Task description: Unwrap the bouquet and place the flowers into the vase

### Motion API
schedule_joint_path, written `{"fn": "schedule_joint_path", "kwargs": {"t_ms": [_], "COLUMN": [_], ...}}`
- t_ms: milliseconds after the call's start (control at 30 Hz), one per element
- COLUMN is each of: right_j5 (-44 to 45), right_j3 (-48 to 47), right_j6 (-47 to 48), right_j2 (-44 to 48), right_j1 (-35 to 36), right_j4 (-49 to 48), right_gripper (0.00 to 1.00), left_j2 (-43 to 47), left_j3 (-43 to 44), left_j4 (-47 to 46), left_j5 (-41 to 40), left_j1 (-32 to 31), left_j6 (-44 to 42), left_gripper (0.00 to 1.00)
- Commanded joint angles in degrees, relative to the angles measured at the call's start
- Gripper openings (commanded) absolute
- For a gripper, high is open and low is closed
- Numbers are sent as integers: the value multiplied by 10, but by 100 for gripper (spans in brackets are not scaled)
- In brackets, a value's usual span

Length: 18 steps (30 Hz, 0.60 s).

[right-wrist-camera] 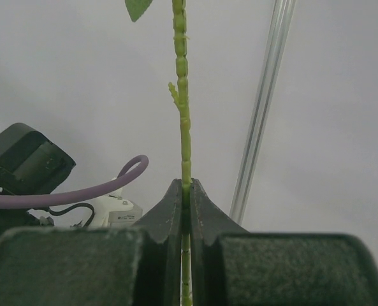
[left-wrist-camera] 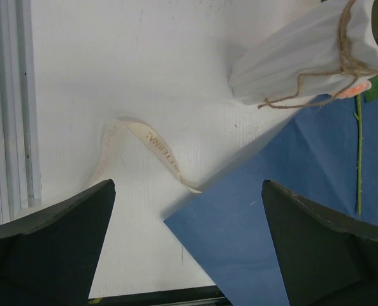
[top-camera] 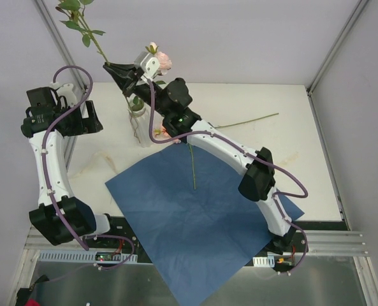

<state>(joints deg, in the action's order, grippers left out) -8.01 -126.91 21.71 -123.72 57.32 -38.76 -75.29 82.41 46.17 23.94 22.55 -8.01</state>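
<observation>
Stem (right-wrist-camera: 183, 115), thin, green, knobbly-jointed

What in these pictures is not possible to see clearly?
- Top of the held stem: cut off by the upper edge, right wrist and top views.
- Vase mouth: top view, under the right arm; left wrist view, cut by the edge.
- Rose stem: top view, behind that arm.

vase (top-camera: 139, 131) behind wrapping sheet (top-camera: 201, 223) | ribbon (left-wrist-camera: 153, 143) left of sheet | one stem (top-camera: 192, 167) on sheet
</observation>
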Motion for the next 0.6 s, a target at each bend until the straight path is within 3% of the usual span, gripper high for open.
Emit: {"fn": "schedule_joint_path", "kwargs": {"t_ms": [0, 567], "right_j5": [-3, 12], "right_j3": [-68, -82], "right_j6": [2, -32], "right_j2": [-15, -57], "right_j1": [-7, -42], "right_j4": [-57, -100], "right_gripper": [1, 1], "left_j2": [18, 7], "left_j3": [5, -11], "left_j4": [18, 29], "left_j5": [42, 64], "left_j1": [0, 1], "left_j6": [-43, -68], "left_gripper": [99, 99]}}
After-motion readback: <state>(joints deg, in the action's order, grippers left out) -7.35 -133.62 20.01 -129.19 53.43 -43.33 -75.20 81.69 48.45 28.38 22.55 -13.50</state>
